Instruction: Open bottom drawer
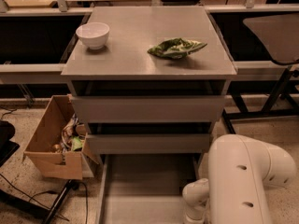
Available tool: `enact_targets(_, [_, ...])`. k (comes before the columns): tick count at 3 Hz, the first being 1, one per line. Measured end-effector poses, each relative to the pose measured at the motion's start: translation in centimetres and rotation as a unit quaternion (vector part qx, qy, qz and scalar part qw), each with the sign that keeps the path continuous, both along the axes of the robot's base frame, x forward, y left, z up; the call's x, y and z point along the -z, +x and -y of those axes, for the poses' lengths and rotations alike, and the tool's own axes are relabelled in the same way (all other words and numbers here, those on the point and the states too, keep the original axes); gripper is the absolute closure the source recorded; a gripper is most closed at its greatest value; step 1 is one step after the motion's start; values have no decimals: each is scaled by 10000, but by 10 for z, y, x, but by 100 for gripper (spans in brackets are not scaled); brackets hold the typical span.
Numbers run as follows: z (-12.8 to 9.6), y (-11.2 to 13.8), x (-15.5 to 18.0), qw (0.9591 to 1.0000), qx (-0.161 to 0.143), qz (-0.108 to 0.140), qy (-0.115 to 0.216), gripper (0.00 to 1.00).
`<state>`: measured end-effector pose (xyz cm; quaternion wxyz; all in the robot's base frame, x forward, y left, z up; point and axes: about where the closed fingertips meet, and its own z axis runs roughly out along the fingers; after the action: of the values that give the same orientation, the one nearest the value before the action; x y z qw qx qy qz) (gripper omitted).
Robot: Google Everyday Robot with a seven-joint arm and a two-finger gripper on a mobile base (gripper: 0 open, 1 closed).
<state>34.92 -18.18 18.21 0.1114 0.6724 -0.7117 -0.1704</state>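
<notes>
The bottom drawer [145, 183] stands pulled out at the bottom centre, under the middle drawer [149, 143] and top drawer [147, 108]. The white robot arm [243, 181] crowds its right side. Its wrist drops past the lower edge, so the end effector is out of sight and its state cannot be told. A cardboard box [49, 146] of clutter sits just left. On the desk [140, 59] rest a white bowl [93, 34] and a green crumpled bag [176, 47].
</notes>
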Motion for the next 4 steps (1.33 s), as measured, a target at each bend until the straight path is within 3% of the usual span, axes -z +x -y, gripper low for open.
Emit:
enact_targets(2, [0,0,0,10000,-1,0,0,5])
enact_targets(3, [-1,-4,-27,9994,-251,205,88,0])
enact_targets(4, [-8,-20,-85,9974,-557,428,144,0])
